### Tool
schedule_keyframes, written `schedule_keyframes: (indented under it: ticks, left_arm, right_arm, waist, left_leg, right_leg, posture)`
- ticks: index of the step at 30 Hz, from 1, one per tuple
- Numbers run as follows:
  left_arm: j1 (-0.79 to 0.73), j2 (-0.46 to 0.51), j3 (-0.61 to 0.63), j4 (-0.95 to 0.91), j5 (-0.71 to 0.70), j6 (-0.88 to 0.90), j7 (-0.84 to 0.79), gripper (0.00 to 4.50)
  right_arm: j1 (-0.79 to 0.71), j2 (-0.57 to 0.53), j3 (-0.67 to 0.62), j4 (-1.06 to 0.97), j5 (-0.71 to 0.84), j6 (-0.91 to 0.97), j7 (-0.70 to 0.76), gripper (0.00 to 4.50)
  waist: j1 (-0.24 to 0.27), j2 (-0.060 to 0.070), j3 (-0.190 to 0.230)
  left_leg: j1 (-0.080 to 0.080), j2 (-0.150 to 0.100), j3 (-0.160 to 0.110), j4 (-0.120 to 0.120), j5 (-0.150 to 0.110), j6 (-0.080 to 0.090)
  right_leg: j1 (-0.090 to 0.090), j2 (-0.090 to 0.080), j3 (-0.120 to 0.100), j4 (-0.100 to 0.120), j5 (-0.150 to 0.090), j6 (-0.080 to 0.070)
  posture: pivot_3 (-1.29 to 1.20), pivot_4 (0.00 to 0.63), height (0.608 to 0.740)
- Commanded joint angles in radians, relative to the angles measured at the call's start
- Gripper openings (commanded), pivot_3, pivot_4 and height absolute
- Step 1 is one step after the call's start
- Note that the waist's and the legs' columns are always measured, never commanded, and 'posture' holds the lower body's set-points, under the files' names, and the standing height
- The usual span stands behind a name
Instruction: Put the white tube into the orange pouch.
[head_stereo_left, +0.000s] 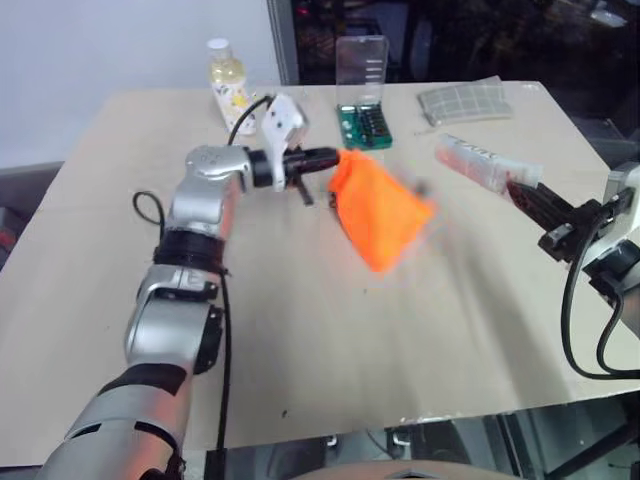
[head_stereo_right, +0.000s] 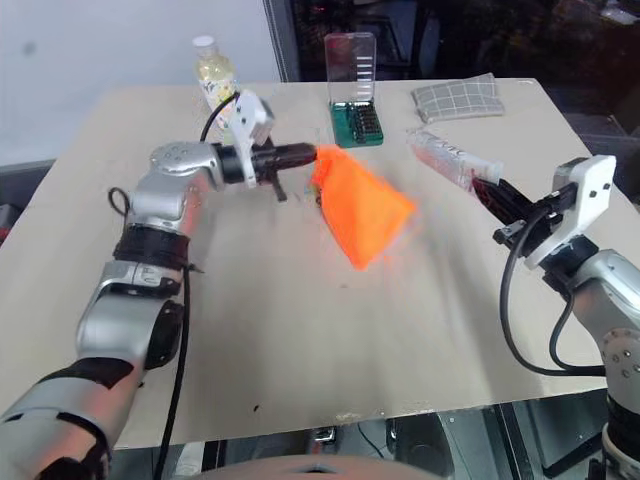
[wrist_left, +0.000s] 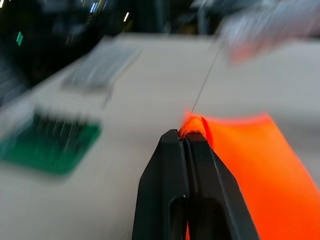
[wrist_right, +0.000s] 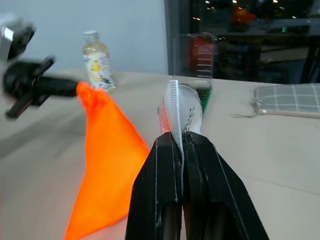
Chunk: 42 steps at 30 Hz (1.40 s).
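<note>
Left end effector (head_stereo_right: 312, 155) pinches the orange pouch (head_stereo_right: 362, 214) aloft; right end effector (head_stereo_right: 488, 190) grips the white tube (head_stereo_right: 450, 158).

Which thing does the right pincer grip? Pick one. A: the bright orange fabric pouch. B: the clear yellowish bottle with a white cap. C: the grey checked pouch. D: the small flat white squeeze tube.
D: the right pincer is shut on the small flat white squeeze tube, which sticks out past its tips.

A light beige table (head_stereo_left: 300, 350) stands before a plain pale wall (head_stereo_left: 100, 60) at far left; dark glass (head_stereo_left: 480, 40) with reflected lights fills far right.
</note>
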Motion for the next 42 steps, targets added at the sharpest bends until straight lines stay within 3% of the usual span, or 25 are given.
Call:
schedule_keyframes:
  ticks: [1,7,16,21,30,42]
  left_arm:
    - [0.071,0.070,-0.014,-0.139,0.004,-0.013,-0.077,0.00]
    - [0.045,0.059,0.033,-0.347,-0.129,0.140,-0.118,0.00]
    - [-0.057,0.004,0.026,-0.386,-0.163,0.238,-0.051,0.00]
    - [-0.026,0.026,0.008,-0.388,-0.140,0.230,-0.058,0.00]
    - [0.110,0.081,-0.017,-0.569,-0.192,0.318,-0.112,0.00]
    - [0.090,0.127,0.010,-0.282,-0.035,0.116,0.009,0.00]
  right_arm:
    - [-0.024,0.003,-0.016,-0.018,0.001,-0.036,0.001,0.08]
    - [-0.050,0.014,0.009,0.019,-0.023,-0.046,0.017,0.08]
    - [-0.083,0.034,0.021,0.063,-0.068,-0.082,0.019,0.08]
    - [-0.074,0.049,0.009,0.045,-0.065,-0.084,0.002,0.08]
    - [-0.087,0.049,0.002,-0.052,0.087,-0.025,-0.044,0.08]
    - [0.013,0.022,0.089,-0.017,-0.095,-0.060,0.000,0.08]
  waist:
    - [0.002,0.000,0.000]
    - [0.019,0.000,0.000]
    - [0.005,0.000,0.000]
    - [0.003,0.000,0.000]
    - [0.004,0.000,0.000]
    - [0.003,0.000,0.000]
  left_leg:
    - [0.000,0.000,0.000,-0.001,0.000,0.000]
    - [-0.003,0.000,-0.001,0.001,-0.001,0.001]
    - [-0.001,0.000,-0.001,0.005,-0.001,0.002]
    - [0.000,0.001,0.001,0.005,-0.001,0.002]
    - [0.000,0.001,0.001,0.005,-0.001,0.001]
    - [0.001,0.000,0.001,0.005,-0.001,0.002]
  right_leg:
    - [0.000,0.000,0.000,-0.001,0.000,0.000]
    - [0.000,-0.005,-0.001,-0.004,0.000,0.000]
    - [0.003,-0.001,0.000,-0.001,0.000,0.001]
    - [0.002,0.001,0.002,-0.001,0.000,0.001]
    - [0.002,-0.005,0.002,-0.001,0.000,0.001]
    - [0.002,-0.005,0.002,0.000,0.000,0.001]
  posture:
    - [0.00,0.150,0.740]
    - [0.00,0.150,0.740]
    - [0.00,0.150,0.740]
    - [0.00,0.150,0.740]
    - [0.00,0.150,0.740]
    - [0.00,0.150,0.740]
